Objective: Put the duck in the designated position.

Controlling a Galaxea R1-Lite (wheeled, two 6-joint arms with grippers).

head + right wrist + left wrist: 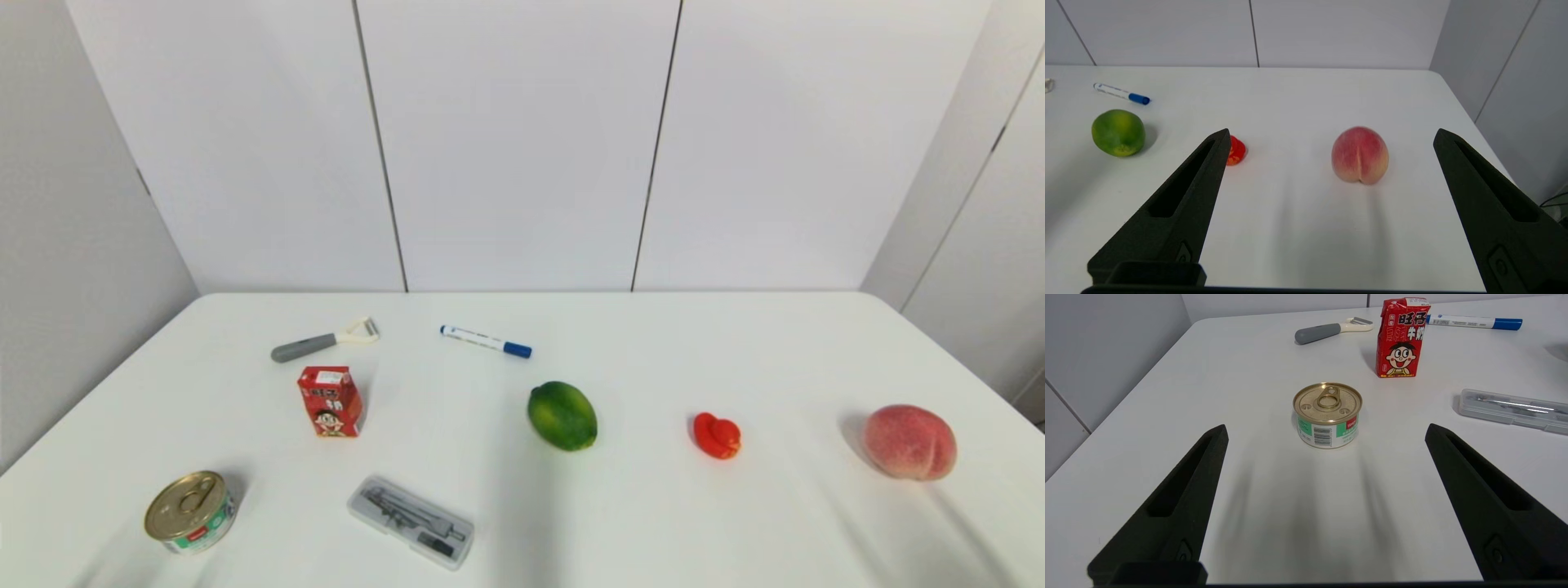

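Since the tiny glossy red rubber duck (717, 435) looks light, soft and slick, I judge a gentle pinch across its rounded body safest. From the head view it sits on the white surface (653, 523) between one green oval fruit (562, 416) and one pink fuzzy peach (909, 442); also one red drink carton (330, 401), one gold-lidded tin can (190, 512), one clear plastic case (411, 522), one blue-capped white marker (486, 341) and one grey-handled peeler (324, 341). Neither arm shows there.

Left wrist view: the left gripper (1326, 433) hangs with fingers spread wide, facing the can.

Right wrist view: the right gripper (1331, 134) hangs with fingers wide apart, empty, the duck half hidden behind one finger.
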